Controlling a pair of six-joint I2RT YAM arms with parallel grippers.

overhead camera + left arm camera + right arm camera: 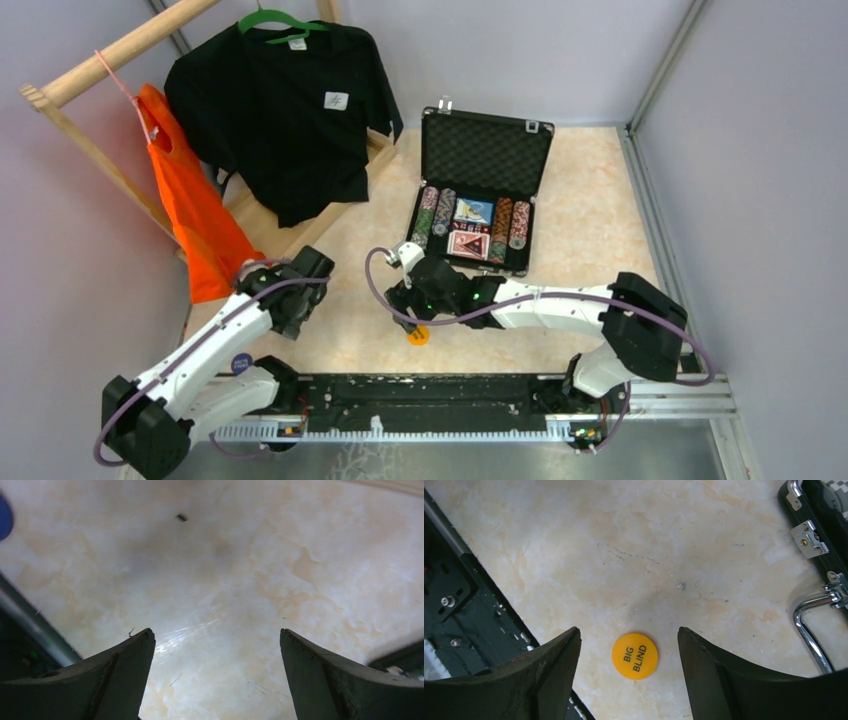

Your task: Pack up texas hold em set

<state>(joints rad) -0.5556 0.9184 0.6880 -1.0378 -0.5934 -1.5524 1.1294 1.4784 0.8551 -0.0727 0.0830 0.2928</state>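
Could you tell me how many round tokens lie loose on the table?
2: the orange token lies under the open right gripper, and the blue token lies beside the left arm; the arms may hide others.

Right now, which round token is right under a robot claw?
The yellow token marked BIG BLIND: it lies between the open fingers of the right gripper. The blue token lies off by the left arm, under no gripper.

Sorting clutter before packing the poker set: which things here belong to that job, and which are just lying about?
Job: open black case, striped chips, red-backed cards, yellow BIG BLIND token.
Lying about: black shirt, orange bag, wooden rack.
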